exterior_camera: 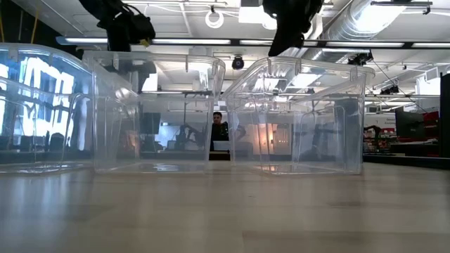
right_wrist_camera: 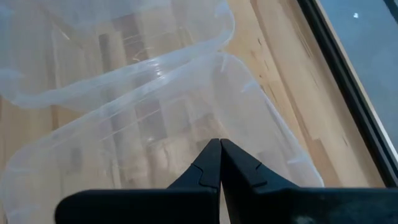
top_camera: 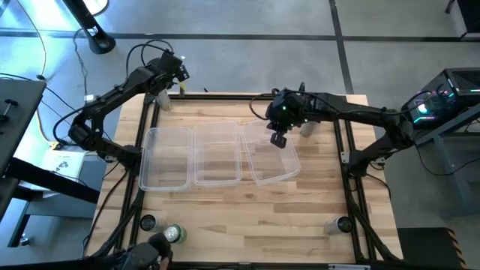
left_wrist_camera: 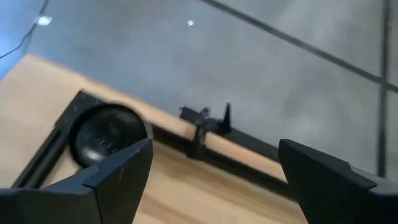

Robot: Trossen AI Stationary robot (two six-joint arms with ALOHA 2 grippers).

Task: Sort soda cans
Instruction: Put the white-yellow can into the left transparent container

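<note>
High view: on the tabletop (top_camera: pixel 300 217) three clear tubs (top_camera: pixel 216 154) sit side by side, the right tool (top_camera: pixel 278 140) hovers closed over the rightmost, the left tool (top_camera: pixel 180 71) gapes empty over the far-left corner, and cans (top_camera: pixel 173 234) dot the corners.

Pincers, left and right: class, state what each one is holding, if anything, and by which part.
Neither holds anything. The left pincer is open over the table's far left corner; the right pincer is shut on nothing above the right tub.

no readable text, labels, brands or numbers anywhere
</note>
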